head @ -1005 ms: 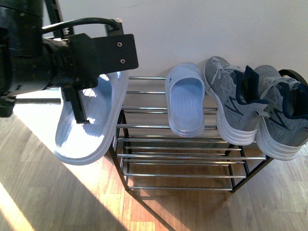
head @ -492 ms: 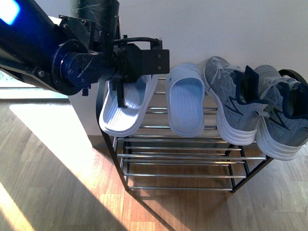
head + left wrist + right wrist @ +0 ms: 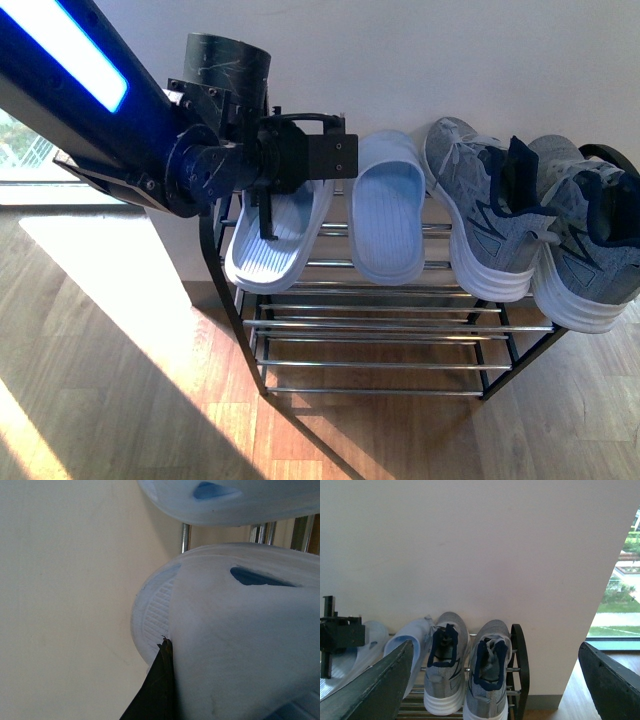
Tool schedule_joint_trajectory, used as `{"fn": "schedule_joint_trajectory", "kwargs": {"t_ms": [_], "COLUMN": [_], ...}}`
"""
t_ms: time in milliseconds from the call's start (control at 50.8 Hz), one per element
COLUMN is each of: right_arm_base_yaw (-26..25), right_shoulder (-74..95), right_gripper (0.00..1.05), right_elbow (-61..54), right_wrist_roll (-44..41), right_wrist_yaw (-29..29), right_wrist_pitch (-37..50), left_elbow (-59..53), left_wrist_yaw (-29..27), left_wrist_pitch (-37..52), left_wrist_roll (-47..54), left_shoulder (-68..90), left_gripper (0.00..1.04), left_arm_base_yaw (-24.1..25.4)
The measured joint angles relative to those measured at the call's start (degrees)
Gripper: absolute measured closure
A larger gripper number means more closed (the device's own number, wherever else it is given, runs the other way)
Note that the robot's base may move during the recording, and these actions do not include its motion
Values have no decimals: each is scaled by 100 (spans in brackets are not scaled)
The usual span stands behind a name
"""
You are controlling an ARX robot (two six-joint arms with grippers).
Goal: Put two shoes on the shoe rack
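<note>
My left gripper [image 3: 272,215] is shut on a pale blue slide sandal [image 3: 270,245], holding it over the left end of the shoe rack's [image 3: 380,325] top tier. It sits right beside the second slide sandal [image 3: 388,215]. Two grey sneakers [image 3: 485,215] [image 3: 590,245] rest on the rack's right half. In the left wrist view a dark finger [image 3: 160,690] presses against the held sandal [image 3: 240,645], with the other sandal [image 3: 235,500] beyond it. My right gripper [image 3: 495,650] hangs open and empty, back from the rack, facing the sneakers [image 3: 445,665] [image 3: 490,672].
A white wall [image 3: 450,60] stands directly behind the rack. The lower chrome rods [image 3: 380,365] carry nothing. Wooden floor [image 3: 100,380] spreads in front and to the left, with sunlight across it. A window [image 3: 620,580] shows beyond the rack's right side frame [image 3: 520,665].
The left arm has carried the sandal rightward and away from the camera, from beside the rack's left frame to over its top tier next to the other sandal.
</note>
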Motion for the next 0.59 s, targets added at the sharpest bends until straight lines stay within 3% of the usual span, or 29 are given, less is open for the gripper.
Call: {"fn": "schedule_joint_trajectory", "kwargs": {"t_ms": [118,197,591], "right_arm_base_yaw": [0,0,0], "right_shoulder": [0,0,0], "right_gripper": [9,9,9], "right_elbow": [0,0,0], "right_wrist_roll": [0,0,0], "right_wrist_yaw": [0,0,0], "right_wrist_pitch": [0,0,0], "left_elbow": [208,258,240], "left_wrist_yaw": [-9,-52,-22], "left_wrist_pitch": [-17,-85,-809], "left_wrist_roll": [-20,-22,-662], "left_shoulder": [238,256,-87], "left_gripper": [102,93,16], "left_arm_base_yaw": [0,-4,-177]}}
